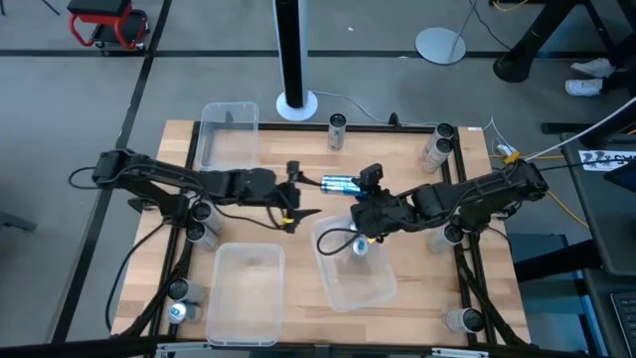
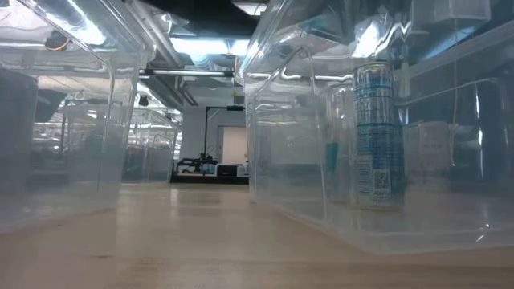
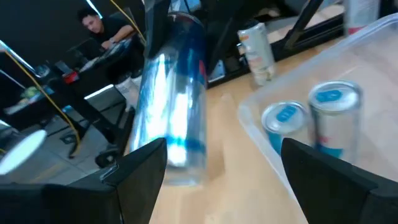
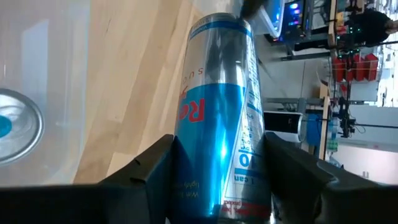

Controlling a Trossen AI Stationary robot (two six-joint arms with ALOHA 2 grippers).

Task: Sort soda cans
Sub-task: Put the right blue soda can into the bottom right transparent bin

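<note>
From above, the right gripper [image 1: 360,195] holds a slim silver and blue soda can [image 1: 340,183] lying sideways above the wooden table [image 1: 298,249], between the two arms. The right wrist view shows what the high view cannot: both dark fingers [image 4: 149,171] press on the sides of this can [image 4: 217,118], so the jaws pinch it.

The left gripper [image 1: 295,196] is just beside the other end of the can. In the left wrist view its fingers [image 3: 140,168] stand spread, with the can [image 3: 174,99] still ahead of their tips, but I cannot tell if they touch it.

The clear plastic bin [image 1: 370,288] under the right arm holds upright cans; the left wrist view shows two with blue tops [image 3: 311,121], and the low view shows one through the bin wall [image 2: 377,136]. More cans stand near the table edges, for example one at the far edge [image 1: 338,129]. A second clear bin [image 1: 243,288] and a third [image 1: 227,134] are on the left side.
</note>
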